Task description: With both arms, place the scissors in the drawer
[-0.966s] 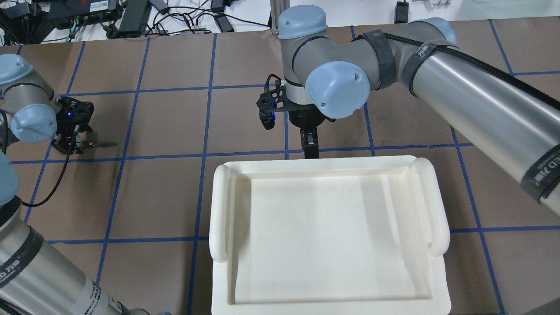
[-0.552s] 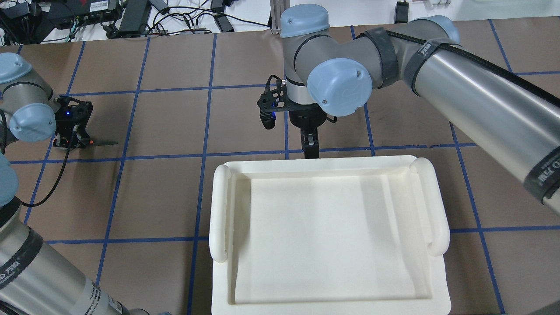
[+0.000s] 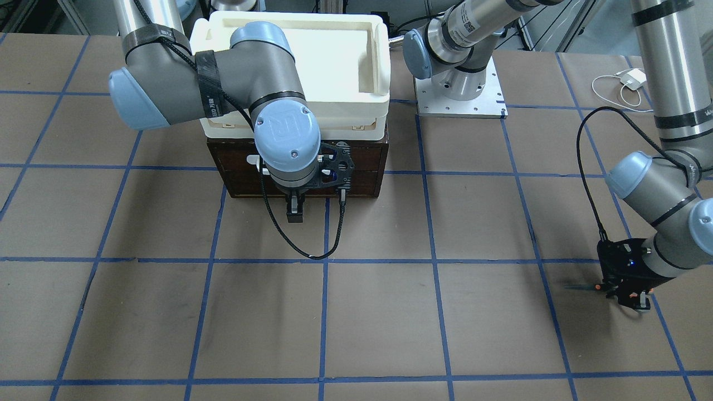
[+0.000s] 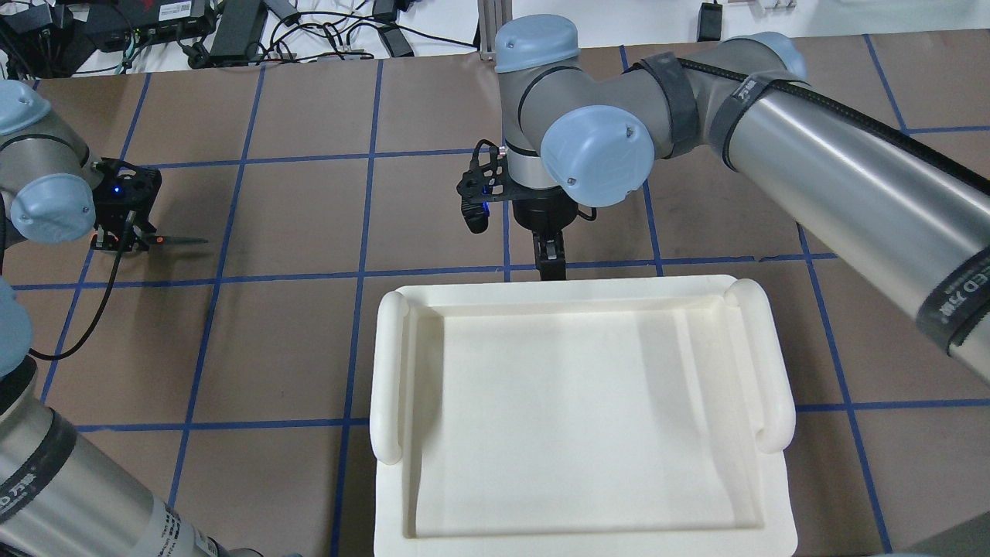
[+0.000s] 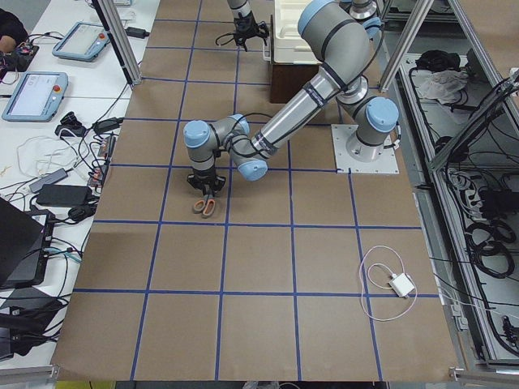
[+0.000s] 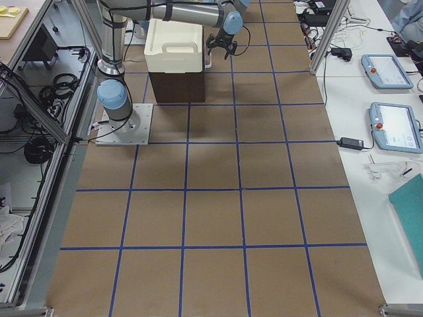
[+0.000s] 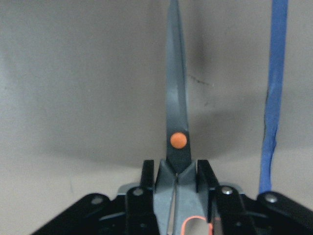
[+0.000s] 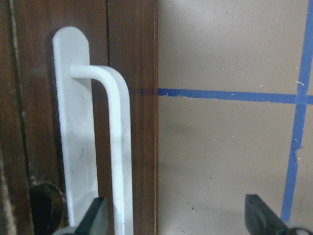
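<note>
Starting at the left of the overhead view, you had the left end effector (image 4: 124, 241) clamped on the scissors (image 4: 166, 241). Its fingers (image 7: 147, 171) pinched the grey neck just behind the orange pivot, and the shut blades pointed away from the wrist over the brown tabletop (image 4: 309, 216). I could not tell whether the blades had cleared the paper.

You could expect this pair to be light and stiff. The smooth, thin blades would slip and twist in a pinch, and the tip was sharp. The thicker neck by the pivot was therefore the sound place to hold, and that was where you held it.

Toward the middle, the right end effector (image 4: 551, 263) hung at the far edge of the cream tray (image 4: 390, 371), which sat on top of the dark wooden drawer (image 3: 362, 167). Its jaws were spread wide. In the wrist view the white bar handle (image 8: 120, 147) stood just inside one finger (image 8: 95, 218), not yet squeezed. The drawer front looked flush, so I judged it shut. The scissors were well apart from it.

By count, you had one pair of scissors, one drawer handle in sight, one tray and two arms.
</note>
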Tool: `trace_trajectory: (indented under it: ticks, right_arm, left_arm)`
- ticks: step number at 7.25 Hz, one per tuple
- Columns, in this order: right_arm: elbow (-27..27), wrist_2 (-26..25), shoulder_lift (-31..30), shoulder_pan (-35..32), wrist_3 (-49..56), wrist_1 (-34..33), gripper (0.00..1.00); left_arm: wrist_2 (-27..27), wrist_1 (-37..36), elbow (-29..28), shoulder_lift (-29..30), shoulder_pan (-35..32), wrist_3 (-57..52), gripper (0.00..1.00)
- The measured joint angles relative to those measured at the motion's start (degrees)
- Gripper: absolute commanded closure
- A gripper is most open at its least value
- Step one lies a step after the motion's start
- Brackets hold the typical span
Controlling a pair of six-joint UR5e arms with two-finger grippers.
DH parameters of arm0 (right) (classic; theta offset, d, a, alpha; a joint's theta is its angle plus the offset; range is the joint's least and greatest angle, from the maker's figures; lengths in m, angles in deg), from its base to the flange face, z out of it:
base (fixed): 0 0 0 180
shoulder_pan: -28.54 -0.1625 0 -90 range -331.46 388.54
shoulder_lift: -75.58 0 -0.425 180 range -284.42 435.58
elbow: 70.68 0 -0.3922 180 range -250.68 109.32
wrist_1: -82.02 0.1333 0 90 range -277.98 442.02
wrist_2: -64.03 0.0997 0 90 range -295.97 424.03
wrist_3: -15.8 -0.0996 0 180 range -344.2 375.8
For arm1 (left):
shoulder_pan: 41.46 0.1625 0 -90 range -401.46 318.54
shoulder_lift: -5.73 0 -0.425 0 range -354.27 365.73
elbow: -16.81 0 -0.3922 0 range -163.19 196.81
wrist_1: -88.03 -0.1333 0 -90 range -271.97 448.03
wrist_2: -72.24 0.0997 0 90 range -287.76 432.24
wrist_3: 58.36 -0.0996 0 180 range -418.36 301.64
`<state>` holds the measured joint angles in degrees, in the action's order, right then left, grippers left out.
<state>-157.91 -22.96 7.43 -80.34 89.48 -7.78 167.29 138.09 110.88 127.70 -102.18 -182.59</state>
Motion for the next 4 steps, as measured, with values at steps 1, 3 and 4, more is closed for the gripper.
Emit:
trace_trajectory:
  ticks: [1, 3, 4]
  right_arm:
    - [-0.1, -0.1, 0.2, 0.1, 0.0, -0.1, 0.0]
    - [-0.2, -0.1, 0.5, 0.1, 0.1, -0.2, 0.0]
    - [-0.3, -0.1, 0.7, 0.1, 0.1, -0.7, 0.0]
  left_arm:
    - [-1.2, 0.3, -0.1, -1.5, -0.6, 0.6, 1.0]
    - [-2.1, 1.2, -0.3, -4.8, -2.5, 3.0, 1.0]
    - [-2.0, 1.7, -0.3, -5.9, -4.1, 4.3, 1.0]
